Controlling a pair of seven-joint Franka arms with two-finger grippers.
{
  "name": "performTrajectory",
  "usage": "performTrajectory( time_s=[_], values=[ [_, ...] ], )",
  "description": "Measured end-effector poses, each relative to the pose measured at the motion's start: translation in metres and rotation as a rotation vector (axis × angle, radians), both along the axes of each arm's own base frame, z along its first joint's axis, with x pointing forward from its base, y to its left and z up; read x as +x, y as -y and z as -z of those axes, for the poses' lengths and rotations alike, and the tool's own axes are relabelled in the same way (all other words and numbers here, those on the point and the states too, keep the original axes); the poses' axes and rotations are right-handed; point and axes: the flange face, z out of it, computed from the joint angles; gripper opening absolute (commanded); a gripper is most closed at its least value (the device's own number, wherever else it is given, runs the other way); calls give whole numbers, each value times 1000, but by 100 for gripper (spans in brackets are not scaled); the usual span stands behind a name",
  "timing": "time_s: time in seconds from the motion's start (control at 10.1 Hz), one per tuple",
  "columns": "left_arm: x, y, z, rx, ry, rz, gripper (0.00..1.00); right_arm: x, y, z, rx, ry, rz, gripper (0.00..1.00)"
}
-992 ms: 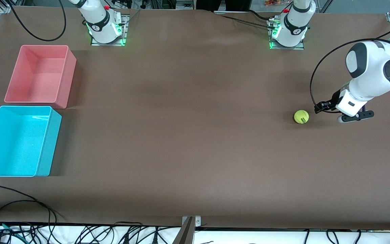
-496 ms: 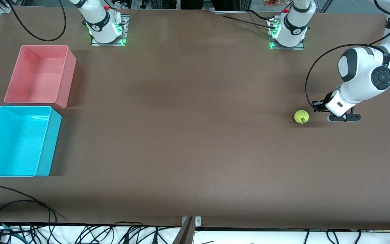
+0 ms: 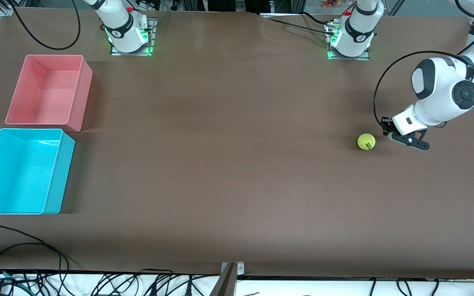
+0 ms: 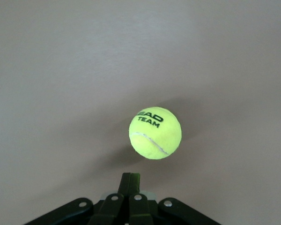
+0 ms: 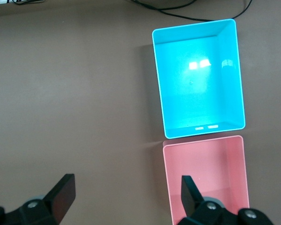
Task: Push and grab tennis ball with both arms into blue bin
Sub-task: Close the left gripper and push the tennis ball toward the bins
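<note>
The tennis ball (image 3: 366,142) (image 4: 155,133), yellow-green with dark print, rests on the brown table toward the left arm's end. My left gripper (image 3: 399,139) (image 4: 133,180) hangs low over the table right beside the ball, a small gap away. Its fingers are pressed together with nothing between them. The blue bin (image 3: 19,172) (image 5: 199,70) stands empty at the right arm's end. My right gripper (image 5: 126,197) is open and empty, high over the table beside the bins. Only part of it shows in the front view.
An empty pink bin (image 3: 43,90) (image 5: 206,180) sits next to the blue bin, farther from the front camera. Both arm bases (image 3: 128,31) (image 3: 350,35) stand along the table's top edge. Loose cables (image 3: 23,246) trail along the front edge.
The left gripper has shut and its hand has turned and shifted closer to the ball. The ball has not moved.
</note>
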Motion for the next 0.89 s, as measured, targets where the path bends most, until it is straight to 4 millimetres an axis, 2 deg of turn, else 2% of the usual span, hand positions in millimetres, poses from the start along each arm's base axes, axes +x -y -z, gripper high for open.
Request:
performTrajectory(
  time_s=[0.6, 0.89],
  values=[
    [-2, -1, 18, -80, 13, 698, 0, 0, 0, 0, 0, 0, -1, 100],
    [1, -13, 23, -87, 46, 937, 0, 0, 0, 0, 0, 0, -1, 100]
  ],
)
